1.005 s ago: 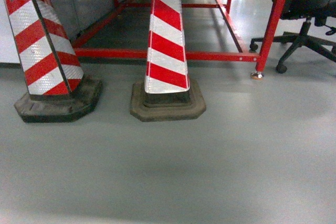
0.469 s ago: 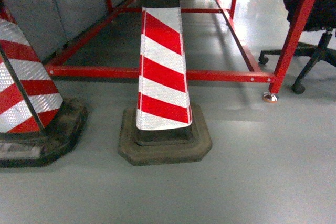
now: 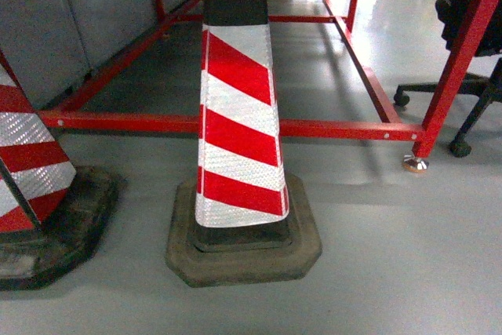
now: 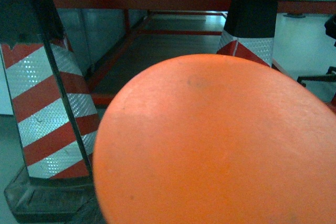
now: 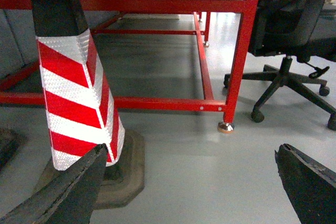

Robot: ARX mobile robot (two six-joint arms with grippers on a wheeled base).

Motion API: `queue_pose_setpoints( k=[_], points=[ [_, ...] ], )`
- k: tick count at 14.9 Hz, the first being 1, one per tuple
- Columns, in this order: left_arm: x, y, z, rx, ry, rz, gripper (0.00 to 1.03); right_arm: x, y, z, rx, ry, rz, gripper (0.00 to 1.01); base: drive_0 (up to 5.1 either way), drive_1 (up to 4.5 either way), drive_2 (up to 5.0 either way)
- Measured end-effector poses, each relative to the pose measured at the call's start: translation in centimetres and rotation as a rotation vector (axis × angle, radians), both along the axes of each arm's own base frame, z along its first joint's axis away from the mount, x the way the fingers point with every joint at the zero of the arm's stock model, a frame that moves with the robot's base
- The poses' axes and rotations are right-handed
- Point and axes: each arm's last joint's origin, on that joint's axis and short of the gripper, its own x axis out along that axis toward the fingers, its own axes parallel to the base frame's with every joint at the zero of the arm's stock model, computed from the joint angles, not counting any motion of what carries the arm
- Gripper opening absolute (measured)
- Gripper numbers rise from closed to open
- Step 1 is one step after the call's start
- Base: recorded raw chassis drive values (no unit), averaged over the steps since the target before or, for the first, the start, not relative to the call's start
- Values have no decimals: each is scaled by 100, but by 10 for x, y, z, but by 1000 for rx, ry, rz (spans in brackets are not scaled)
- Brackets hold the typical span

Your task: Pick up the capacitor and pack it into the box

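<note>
Head view: at the left edge stood part of a red-and-white striped cone (image 3: 23, 170) on a black base; at centre a second striped cone (image 3: 238, 139) rose from its octagonal rubber base on the grey floor (image 3: 392, 272). Behind both ran a red steel frame (image 3: 329, 129), its right leg ending in a metal foot (image 3: 415, 164), with a black office chair (image 3: 471, 100) at the far right. Left wrist view: an orange rounded surface (image 4: 215, 145) filled most of the frame, hiding the left gripper, so its state could not be told. Right wrist view: the right gripper (image 5: 189, 182) showed two dark fingers (image 5: 68, 190) spread wide, holding nothing. Neither box nor capacitor appeared in any view.
</note>
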Motion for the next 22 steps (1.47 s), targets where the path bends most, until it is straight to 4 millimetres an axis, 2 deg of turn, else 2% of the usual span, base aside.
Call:
queue_pose_setpoints(
  k=[22],
  points=[
    [0, 0, 0, -3, 0, 1, 44, 0, 0, 0, -1, -1, 1, 98, 0, 0, 0]
  ],
)
